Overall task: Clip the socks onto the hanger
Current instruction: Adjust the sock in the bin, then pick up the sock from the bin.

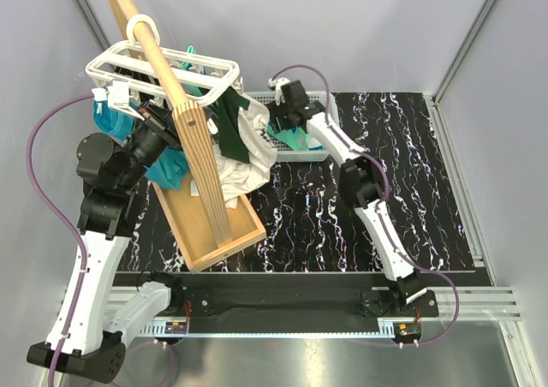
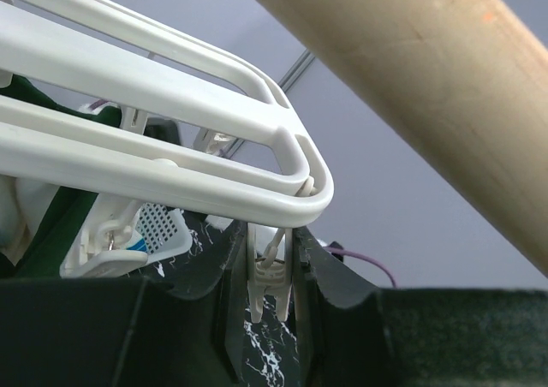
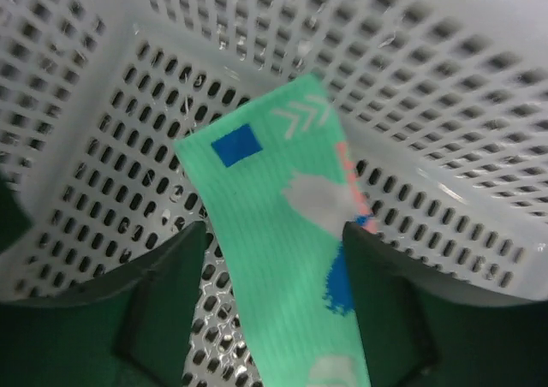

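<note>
Marbled table (image 1: 411, 173); mint sock (image 3: 274, 173) lies in the basket (image 3: 428, 87), not yet clipped.
My right pincer (image 3: 270, 233) stands open astride the sock, upper middle of the top view, gripping nothing. My left pincer (image 2: 270, 258) is nipped on a clip (image 2: 272, 288) of the hanger (image 1: 163, 66), upper left. Grasping, carrying and clipping remain, I judge.

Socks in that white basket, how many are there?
1: a mint sock lies in the basket, between the open fingers of the right end effector. More may be hidden outside the wrist view.
</note>
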`<action>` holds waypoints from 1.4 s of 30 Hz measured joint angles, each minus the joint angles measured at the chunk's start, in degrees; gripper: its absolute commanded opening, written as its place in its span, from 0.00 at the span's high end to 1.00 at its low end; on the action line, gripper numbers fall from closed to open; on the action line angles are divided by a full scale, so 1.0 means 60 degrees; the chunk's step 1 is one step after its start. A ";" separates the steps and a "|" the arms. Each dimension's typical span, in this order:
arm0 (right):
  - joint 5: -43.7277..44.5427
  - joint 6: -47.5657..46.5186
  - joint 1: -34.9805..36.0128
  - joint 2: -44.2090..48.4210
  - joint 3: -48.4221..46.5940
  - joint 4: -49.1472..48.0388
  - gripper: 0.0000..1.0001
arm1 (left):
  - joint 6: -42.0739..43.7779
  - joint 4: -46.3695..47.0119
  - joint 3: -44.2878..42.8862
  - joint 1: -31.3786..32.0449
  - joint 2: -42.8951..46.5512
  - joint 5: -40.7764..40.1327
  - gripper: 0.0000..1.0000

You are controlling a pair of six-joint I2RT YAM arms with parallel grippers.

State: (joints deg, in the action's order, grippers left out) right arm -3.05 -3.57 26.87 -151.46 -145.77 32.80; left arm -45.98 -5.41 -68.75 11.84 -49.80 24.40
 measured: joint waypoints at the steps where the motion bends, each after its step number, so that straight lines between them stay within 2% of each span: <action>1: 0.0262 -0.0149 0.0157 -0.0262 -0.0109 0.0004 0.25 | 0.0000 0.0000 0.0000 0.0000 0.0007 0.0000 1.00; 4: 0.0943 -0.0492 0.0576 -0.0856 -0.0204 0.0044 0.30 | 0.0007 -0.0007 0.0000 0.0000 0.0040 0.0000 1.00; 8: 0.1373 -0.0630 0.0867 -0.1093 -0.0477 0.0026 0.42 | 0.0007 0.0011 0.0018 0.0000 0.0062 0.0004 1.00; 9: 0.1399 -0.0652 0.0871 -0.1093 -0.0521 0.0033 0.55 | 0.0007 0.0058 0.0051 0.0000 0.0062 0.0007 1.00; 12: 0.1395 -0.0670 0.0801 -0.1107 -0.0517 0.0146 0.77 | 0.0004 0.0109 0.0135 0.0000 0.0058 0.0029 1.00; 14: 0.1413 -0.0616 0.0754 -0.1082 -0.0430 0.0095 0.84 | 0.0004 0.0131 0.0153 0.0000 0.0047 0.0040 1.00; 15: 0.1413 -0.0597 0.0736 -0.1035 -0.0306 0.0004 0.92 | 0.0004 0.0135 0.0153 0.0000 0.0047 0.0044 1.00; 18: 0.1399 -0.0503 0.0674 -0.0827 0.0036 -0.0197 1.00 | 0.0004 0.0138 0.0153 0.0000 0.0051 0.0055 1.00; 23: 0.1147 -0.0106 0.0517 -0.0226 0.0331 -0.0033 1.00 | -0.0025 0.0138 0.0153 0.0000 0.0058 0.0051 1.00; 27: 0.0925 0.0346 0.0259 0.1228 0.1297 0.0007 1.00 | -0.0106 0.0135 0.0153 0.0000 0.0080 0.0029 1.00; 32: 0.0812 0.1075 0.0011 0.4302 0.3435 -0.0102 1.00 | -0.0222 0.0135 0.0189 0.0000 0.0200 -0.0058 1.00; 37: -0.0153 0.2073 0.0033 0.8375 0.6914 -0.0936 1.00 | -0.0372 0.0138 0.0229 0.0000 0.0262 -0.0073 1.00; 42: -0.1198 0.2743 0.0787 1.1537 0.9661 -0.1461 1.00 | -0.0426 0.0138 0.0229 0.0000 0.0259 -0.0058 1.00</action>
State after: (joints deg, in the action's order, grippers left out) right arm -10.24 12.88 31.59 -82.24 -87.81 24.03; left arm -48.53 -4.58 -67.37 11.84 -48.25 24.05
